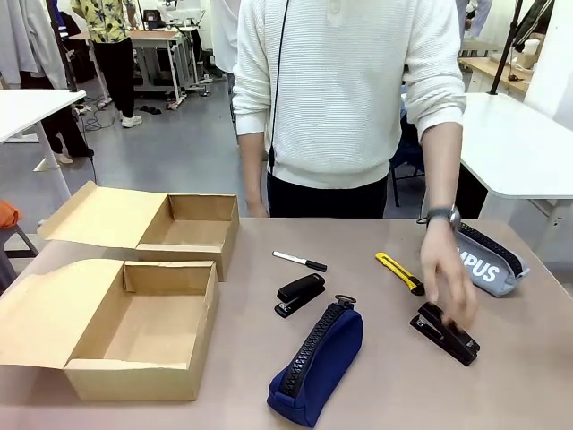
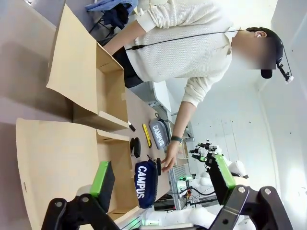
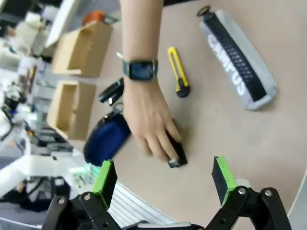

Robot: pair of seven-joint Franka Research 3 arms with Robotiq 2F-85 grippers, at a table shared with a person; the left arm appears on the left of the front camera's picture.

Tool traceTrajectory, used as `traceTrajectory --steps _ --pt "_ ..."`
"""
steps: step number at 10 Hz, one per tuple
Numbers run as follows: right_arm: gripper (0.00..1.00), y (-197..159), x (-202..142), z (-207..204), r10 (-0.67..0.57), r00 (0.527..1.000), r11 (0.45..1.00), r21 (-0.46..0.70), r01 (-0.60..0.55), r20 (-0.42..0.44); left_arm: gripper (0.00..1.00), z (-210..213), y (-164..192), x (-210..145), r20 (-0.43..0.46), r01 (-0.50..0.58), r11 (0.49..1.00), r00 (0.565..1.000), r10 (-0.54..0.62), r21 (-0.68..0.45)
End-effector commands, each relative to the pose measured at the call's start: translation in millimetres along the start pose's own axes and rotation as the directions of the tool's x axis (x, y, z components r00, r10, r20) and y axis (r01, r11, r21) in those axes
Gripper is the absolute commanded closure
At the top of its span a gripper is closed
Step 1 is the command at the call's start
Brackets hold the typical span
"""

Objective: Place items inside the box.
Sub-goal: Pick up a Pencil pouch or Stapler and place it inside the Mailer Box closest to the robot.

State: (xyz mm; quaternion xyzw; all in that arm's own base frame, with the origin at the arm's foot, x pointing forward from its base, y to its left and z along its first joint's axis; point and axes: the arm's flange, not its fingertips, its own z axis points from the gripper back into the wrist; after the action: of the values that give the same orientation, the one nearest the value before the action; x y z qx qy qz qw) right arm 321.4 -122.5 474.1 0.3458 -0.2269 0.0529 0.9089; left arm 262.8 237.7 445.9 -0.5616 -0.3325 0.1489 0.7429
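Two open cardboard boxes (image 1: pixel 143 327) (image 1: pixel 183 228) stand at the table's left, both holding nothing. Right of them lie a white marker (image 1: pixel 300 261), a black stapler (image 1: pixel 300 294), a navy pencil case (image 1: pixel 318 363) and a yellow-black utility knife (image 1: pixel 399 272). A grey pencil case (image 1: pixel 488 260) lies at the far right. The person's hand (image 1: pixel 448 282) rests on a second black stapler (image 1: pixel 445 333). My right gripper (image 3: pixel 164 179) hangs open short of that hand and stapler (image 3: pixel 176 152). Short of the near box (image 2: pixel 62 158), my left gripper (image 2: pixel 162 176) is open and holds nothing.
The person in a white sweater (image 1: pixel 349 90) stands at the far edge, wearing a watch (image 3: pixel 140 70). White tables (image 1: pixel 519 143) stand behind. Bare tabletop (image 1: pixel 519 385) lies at the front right.
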Motion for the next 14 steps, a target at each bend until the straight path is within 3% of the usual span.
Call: traceTrajectory --steps 1,3,5,6,8,9,10,12,14 --pt "0.0 -41 -14 44 -0.025 0.997 0.996 0.087 0.018 0.078 0.0 1 0 1 0.012 0.023 0.999 1.0 -0.022 -0.022" --pt "0.0 -90 -66 124 -0.068 0.98 0.987 0.158 0.039 0.185 0.0 1 0 1 0.012 0.023 0.999 1.0 -0.022 -0.022" --pt "0.0 -129 -108 152 -0.257 0.901 0.952 0.251 0.174 0.349 0.0 1 0 1 0.012 0.023 0.999 1.0 -0.022 -0.022" --pt "0.0 -88 -87 123 -0.123 0.967 0.986 0.137 0.094 0.222 0.0 1 0 1 0.012 0.023 0.999 1.0 -0.022 -0.022" --pt "0.0 -88 -87 123 -0.123 0.967 0.986 0.137 0.094 0.222 0.0 1 0 1 0.012 0.023 0.999 1.0 -0.022 -0.022" --pt "0.0 -106 -113 147 -0.187 0.946 0.974 0.176 0.143 0.265 0.0 1 0 1 0.012 0.023 0.999 1.0 -0.022 -0.022" --pt "0.0 -97 -104 139 -0.154 0.962 0.984 0.125 0.128 0.224 0.0 1 0 1 0.012 0.023 0.999 1.0 -0.022 -0.022" --pt "0.0 -69 -72 109 0.028 0.99 0.999 0.02 -0.031 0.141 0.0 1 0 1 0.012 0.023 0.999 1.0 -0.022 -0.022" --pt "0.0 -41 -26 52 0.234 0.972 0.972 -0.018 -0.234 -0.003 0.0 1 0 1 0.012 0.023 0.999 1.0 -0.022 -0.022"
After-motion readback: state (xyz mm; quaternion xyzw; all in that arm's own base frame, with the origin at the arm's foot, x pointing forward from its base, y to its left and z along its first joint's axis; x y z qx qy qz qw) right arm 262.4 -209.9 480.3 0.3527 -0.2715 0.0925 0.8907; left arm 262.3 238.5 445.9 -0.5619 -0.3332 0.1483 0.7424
